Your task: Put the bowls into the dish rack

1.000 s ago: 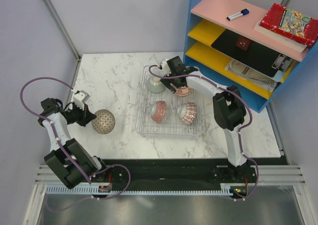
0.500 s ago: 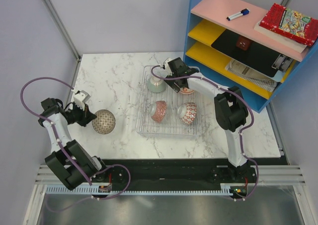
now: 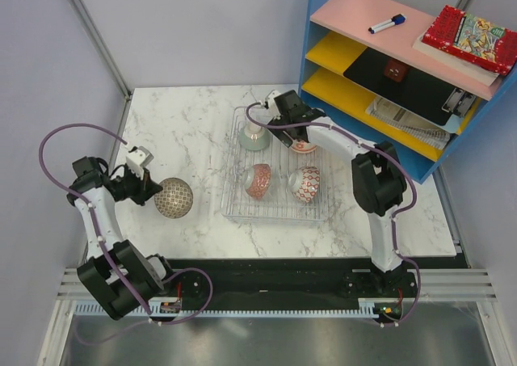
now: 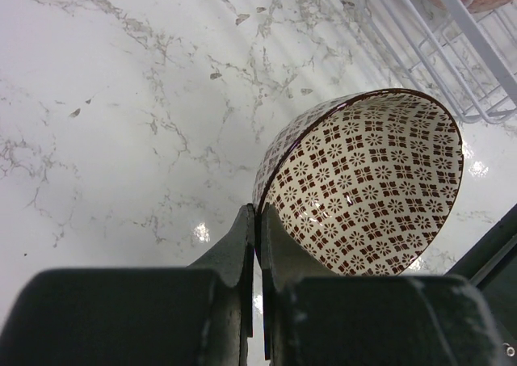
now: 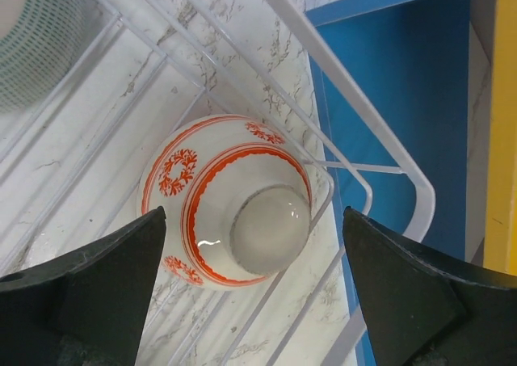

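Evidently the brown-patterned bowl (image 4: 363,180) is the one not yet loaded. It lies outside the dish rack (image 3: 230,212), at about 9 o'clock from it, tipped on its side over the marble table (image 3: 186,124); whether it touches the marble I cannot tell. The left gripper (image 4: 257,216) pinches its rim, one finger inside and one outside, the fingers (image 4: 240,245) almost meeting across the thin wall.

It looks like glazed ceramic: stiff, brittle, smooth, and with some weight. The rim is the sensible place to hold it, but such a narrow pinch on a slick wall would probably let it swing or slip, so it likely wants a slow carry and a gentle set-down on the wire.

The right gripper (image 5: 252,220) hangs with fingers spread wide over an orange-trimmed bowl (image 5: 234,204), gripping nothing. That bowl sits upside down in the rack's 1 o'clock corner. A green bowl (image 3: 253,137) stands at 11 o'clock, and two red bowls (image 3: 258,180) at the 6 o'clock side.
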